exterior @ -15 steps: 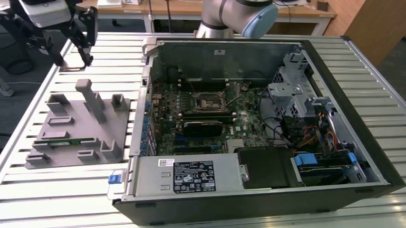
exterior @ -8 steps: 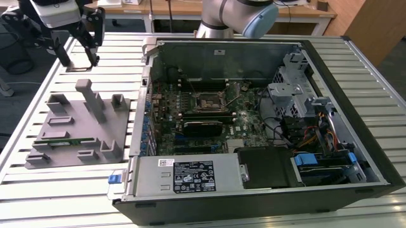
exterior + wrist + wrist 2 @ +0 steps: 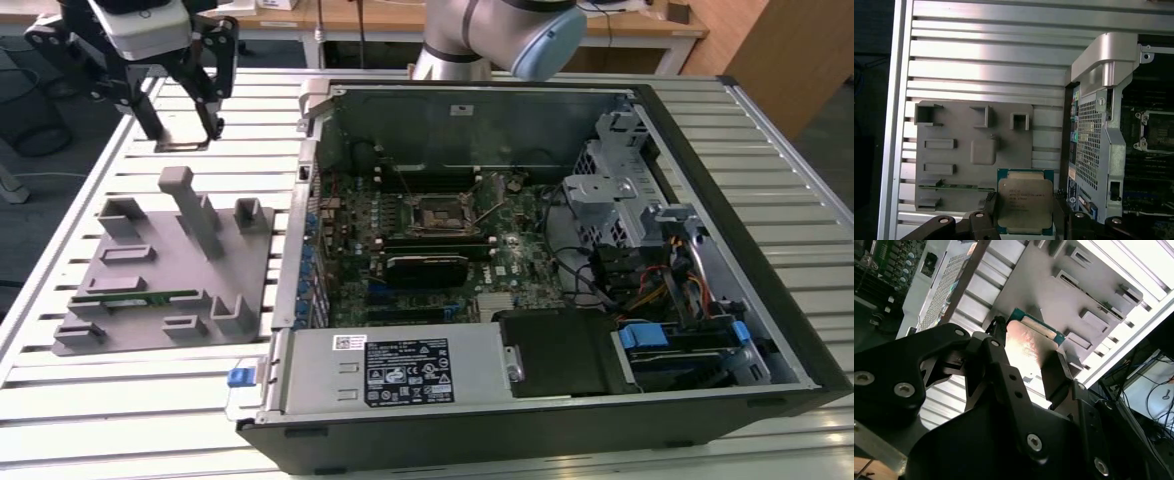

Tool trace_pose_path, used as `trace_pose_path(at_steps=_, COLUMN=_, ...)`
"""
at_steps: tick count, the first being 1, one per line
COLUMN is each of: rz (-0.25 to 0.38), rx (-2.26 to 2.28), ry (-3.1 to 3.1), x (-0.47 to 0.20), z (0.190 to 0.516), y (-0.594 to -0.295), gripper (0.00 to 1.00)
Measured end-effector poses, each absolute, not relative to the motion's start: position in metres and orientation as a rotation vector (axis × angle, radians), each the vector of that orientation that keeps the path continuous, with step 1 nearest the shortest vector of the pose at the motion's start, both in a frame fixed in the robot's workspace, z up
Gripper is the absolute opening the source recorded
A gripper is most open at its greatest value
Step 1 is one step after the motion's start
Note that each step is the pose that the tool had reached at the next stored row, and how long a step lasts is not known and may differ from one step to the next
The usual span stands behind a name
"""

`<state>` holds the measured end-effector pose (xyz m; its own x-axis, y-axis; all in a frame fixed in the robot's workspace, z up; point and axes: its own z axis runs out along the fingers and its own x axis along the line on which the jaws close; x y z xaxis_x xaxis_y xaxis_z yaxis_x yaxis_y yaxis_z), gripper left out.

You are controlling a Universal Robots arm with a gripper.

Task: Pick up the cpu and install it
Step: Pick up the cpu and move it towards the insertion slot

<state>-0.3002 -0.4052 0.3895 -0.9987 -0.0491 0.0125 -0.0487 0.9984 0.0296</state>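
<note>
The cpu (image 3: pixel 1024 205) is a flat square chip with a silver top and a green edge. It sits between my two black fingers (image 3: pixel 990 201), and my gripper (image 3: pixel 1024 212) is shut on its opposite sides. The second wrist view shows the cpu (image 3: pixel 1029 347) from below, held by the gripper (image 3: pixel 1026 359) above the grey parts holder (image 3: pixel 1039 285). In the exterior view my gripper (image 3: pixel 180 130) hangs above the slatted table, at the holder's (image 3: pixel 160 270) far end. The open socket (image 3: pixel 441 213) lies on the motherboard inside the computer case, to the exterior view's right of the gripper.
A green memory stick (image 3: pixel 147 297) lies in a slot of the holder. The open case (image 3: pixel 534 260) has a raised metal wall and corner bracket (image 3: pixel 1104 65) between holder and motherboard. A power supply (image 3: pixel 400 370), cables and drive cages crowd the near and right sides.
</note>
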Motion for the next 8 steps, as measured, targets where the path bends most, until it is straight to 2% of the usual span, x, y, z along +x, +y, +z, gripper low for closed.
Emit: trace_pose_path(at_steps=8, rz=-0.046, rx=0.076, ry=-3.127, x=-0.287, z=0.389, y=-0.405, gripper=0.53)
